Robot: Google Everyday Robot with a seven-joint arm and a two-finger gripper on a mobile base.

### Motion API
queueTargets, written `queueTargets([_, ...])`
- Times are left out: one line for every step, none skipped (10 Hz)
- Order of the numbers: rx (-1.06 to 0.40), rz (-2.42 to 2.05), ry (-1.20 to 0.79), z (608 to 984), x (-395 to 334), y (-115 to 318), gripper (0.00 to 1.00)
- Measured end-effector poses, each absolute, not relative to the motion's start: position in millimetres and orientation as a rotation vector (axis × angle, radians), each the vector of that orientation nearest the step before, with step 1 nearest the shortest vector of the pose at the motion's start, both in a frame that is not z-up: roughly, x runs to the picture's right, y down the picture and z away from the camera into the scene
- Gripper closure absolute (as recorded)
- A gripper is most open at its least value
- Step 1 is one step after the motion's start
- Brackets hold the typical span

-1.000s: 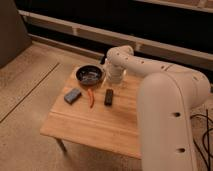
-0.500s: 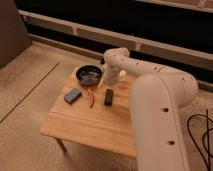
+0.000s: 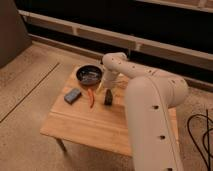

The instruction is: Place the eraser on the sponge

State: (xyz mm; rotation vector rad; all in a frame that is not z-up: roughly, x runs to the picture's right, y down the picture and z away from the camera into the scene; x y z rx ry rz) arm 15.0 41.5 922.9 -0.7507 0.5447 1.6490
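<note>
Tool (image 3: 106, 90), dim and indistinct, just above eraser (image 3: 108, 99).

Wooden table (image 3: 87, 126) — speckled stone floor (image 3: 27, 82)

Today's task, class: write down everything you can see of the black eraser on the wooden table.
The eraser is a small black oblong block, matte and plain, lying flat on the wooden table with its long side running away from the camera. It sits beside the red-orange curved strip without touching it, and well apart from the sponge. The end effector hangs over its far end; whether they touch cannot be told.
</note>
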Motion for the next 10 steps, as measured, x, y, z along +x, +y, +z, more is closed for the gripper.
queueTargets([-0.749, 1.653, 0.561, 925, 18, 43, 0.35])
queueTargets([-0.749, 1.656, 0.574, 926, 20, 45, 0.35])
queueTargets([-0.753, 1.658, 0.596, 929, 23, 49, 0.35])
queueTargets([-0.759, 1.656, 0.611, 931, 23, 53, 0.35])
queueTargets([-0.767, 1.655, 0.624, 933, 23, 57, 0.35])
queueTargets([-0.778, 1.651, 0.64, 936, 21, 61, 0.35])
queueTargets([-0.788, 1.647, 0.653, 938, 20, 65, 0.35])
queueTargets([-0.796, 1.643, 0.663, 940, 18, 68, 0.35])
queueTargets([-0.805, 1.64, 0.676, 942, 18, 72, 0.35])
queueTargets([-0.814, 1.64, 0.688, 944, 18, 75, 0.35])
